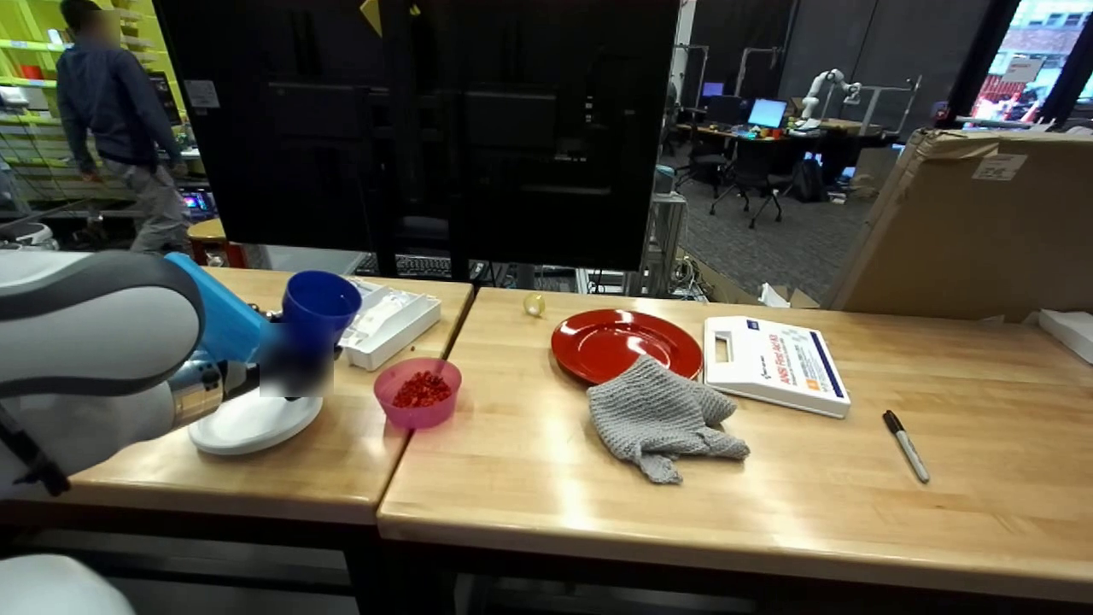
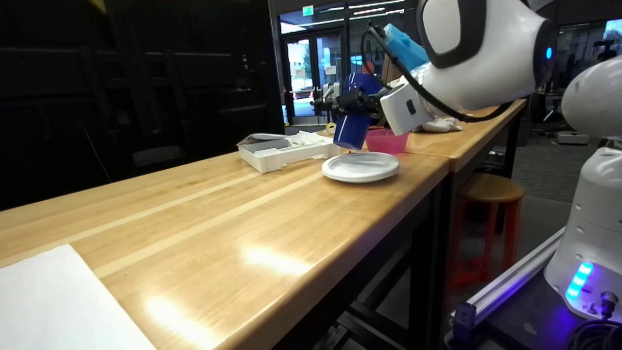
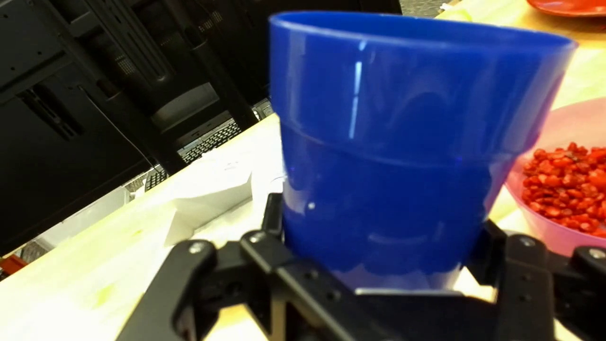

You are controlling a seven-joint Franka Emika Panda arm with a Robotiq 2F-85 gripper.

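The site is identified as a robotics laboratory with office fittings. A white robot base [image 2: 595,248] with blue indicator lights [image 2: 579,280] is mounted on a dark platform [image 2: 529,311] bordered by a metal rail [image 2: 515,273]. In an exterior view, a further robot arm [image 1: 821,92] is seen at a distant desk [image 1: 717,132], where a lit monitor [image 1: 767,113] and office chairs [image 1: 756,181] are also provided. The floor [image 1: 726,243] is carpeted. Yellow shelving [image 1: 30,124] with assorted items is fitted in the background; glass doors [image 2: 315,73] are surmounted by a small green sign [image 2: 308,10].

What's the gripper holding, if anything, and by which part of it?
The gripper holds a blue cup by opposite outer sides, below the rim.
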